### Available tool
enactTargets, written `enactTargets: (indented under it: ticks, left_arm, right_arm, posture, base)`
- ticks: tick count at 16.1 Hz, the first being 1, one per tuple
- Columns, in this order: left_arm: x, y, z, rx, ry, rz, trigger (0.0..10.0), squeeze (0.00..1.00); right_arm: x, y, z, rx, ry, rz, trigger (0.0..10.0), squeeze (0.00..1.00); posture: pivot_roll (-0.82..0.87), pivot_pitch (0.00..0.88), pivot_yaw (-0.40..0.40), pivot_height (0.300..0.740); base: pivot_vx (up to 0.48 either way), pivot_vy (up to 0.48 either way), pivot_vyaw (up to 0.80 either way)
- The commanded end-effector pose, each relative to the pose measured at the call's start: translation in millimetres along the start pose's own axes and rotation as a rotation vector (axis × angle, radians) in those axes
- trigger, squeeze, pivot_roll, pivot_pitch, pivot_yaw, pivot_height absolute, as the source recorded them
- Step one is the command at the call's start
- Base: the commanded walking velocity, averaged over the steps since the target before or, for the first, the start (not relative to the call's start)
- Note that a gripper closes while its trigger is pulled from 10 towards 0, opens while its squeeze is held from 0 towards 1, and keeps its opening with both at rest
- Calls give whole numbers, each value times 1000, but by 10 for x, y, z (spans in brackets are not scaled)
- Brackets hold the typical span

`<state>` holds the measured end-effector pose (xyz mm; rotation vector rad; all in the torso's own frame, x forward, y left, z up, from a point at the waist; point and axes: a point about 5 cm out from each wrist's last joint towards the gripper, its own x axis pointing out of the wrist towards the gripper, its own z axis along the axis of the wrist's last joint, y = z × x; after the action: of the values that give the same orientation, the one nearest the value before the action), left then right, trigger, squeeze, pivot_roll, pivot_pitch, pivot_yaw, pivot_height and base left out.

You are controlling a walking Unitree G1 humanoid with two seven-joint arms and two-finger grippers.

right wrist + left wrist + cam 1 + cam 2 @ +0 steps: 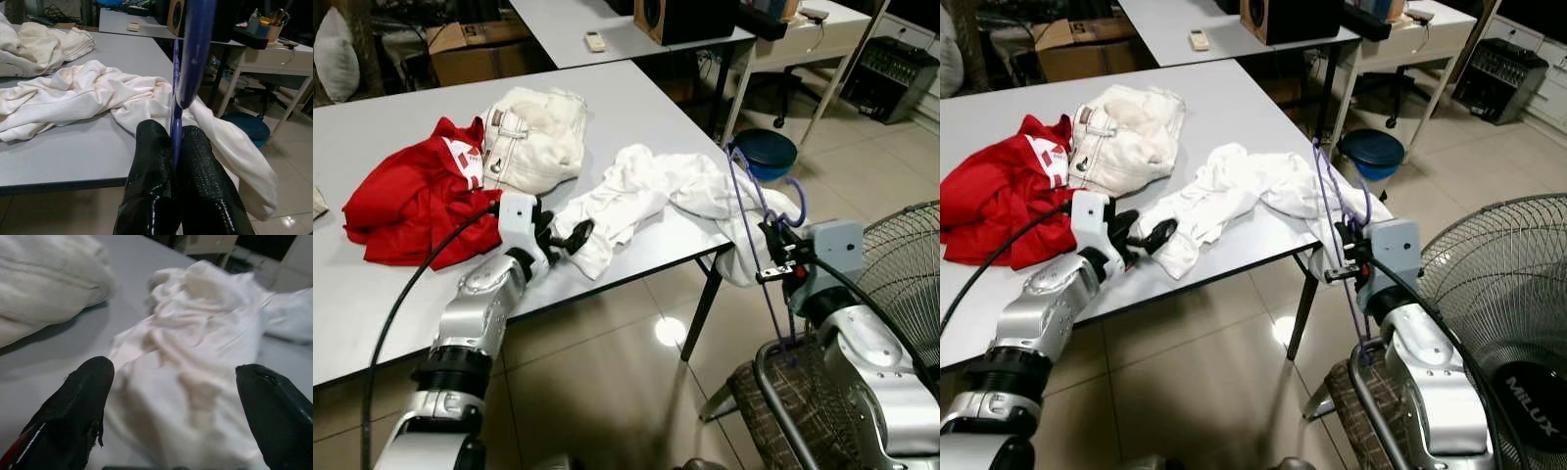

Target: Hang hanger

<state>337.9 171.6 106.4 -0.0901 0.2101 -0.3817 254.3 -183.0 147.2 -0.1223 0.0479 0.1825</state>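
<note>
- My right gripper (pixel 781 257) is clenched on the purple hanger (pixel 750 201); in the right wrist view my two black fingers (pixel 151 176) pinch its thin wire between them, off the table's near right corner.
- The hanger stands roughly upright, its long axis running up and down through my grip. One end rises past the draped cloth, the other drops toward the chair by my forearm.
- My left gripper (pixel 570 238) hovers low over the table (pixel 636 108), fingers (pixel 78 401) spread wide with nothing between them, at the near end of the white shirt (pixel 656 191).
- The shirt lies lengthwise across the table from my left fingers toward the hanger, its far end spilling over the table edge just beside the wire. The left arm is nearer the cloth, the right already has the hanger.
- I judge the next move depends on bringing the hanger into the shirt's opening.
- I cannot make out the collar or any opening in the rumpled cloth, and the hanger's hook is hard to trace.
- The red garment (pixel 411 201) and cream trousers (pixel 533 137) lie together, further left.
</note>
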Motion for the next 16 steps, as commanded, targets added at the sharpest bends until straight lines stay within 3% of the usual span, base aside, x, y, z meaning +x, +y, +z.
enactTargets:
  ticks: [1, 3, 6, 7, 8, 9, 16]
  left_arm:
    - [18, -4, -36, 16, 27, 4, 10000, 0]
    - [17, -8, -218, 58, 143, -16, 10000, 0]
    - [39, -13, -287, 63, 178, -21, 10000, 0]
    - [48, -26, -309, 67, 189, -32, 8196, 0]
    - [55, -26, -340, 80, 207, -32, 2000, 0]
    - [67, -34, -339, 78, 205, -45, 0, 0]
    - [100, -54, -277, 49, 141, -64, 0, 0]
  right_arm:
    - [19, 34, 3, 9, 6, 16, 10000, 0]
    - [33, 81, -16, 9, 12, 31, 10000, 0]
    - [45, 96, -20, 11, 13, 37, 10000, 0]
    - [49, 102, -23, 12, 14, 39, 10000, 0]
    - [53, 115, -26, 12, 14, 41, 10000, 0]
    - [57, 124, -29, 13, 13, 40, 10000, 0]
    - [75, 149, -57, 12, 19, 45, 10000, 0]
  posture:
    - [-154, 0, 30, 740]
    - [-155, 0, 34, 740]
    - [-155, 0, 38, 740]
    - [-155, 0, 41, 740]
    - [-155, 0, 41, 740]
    - [-157, 0, 48, 740]
    - [-155, 0, 45, 740]
  base:
    - [0, 0, 0]
    - [0, 0, 0]
    - [0, 0, 0]
    - [0, 0, 0]
    - [0, 0, 0]
    - [0, 0, 0]
    - [0, 0, 0]
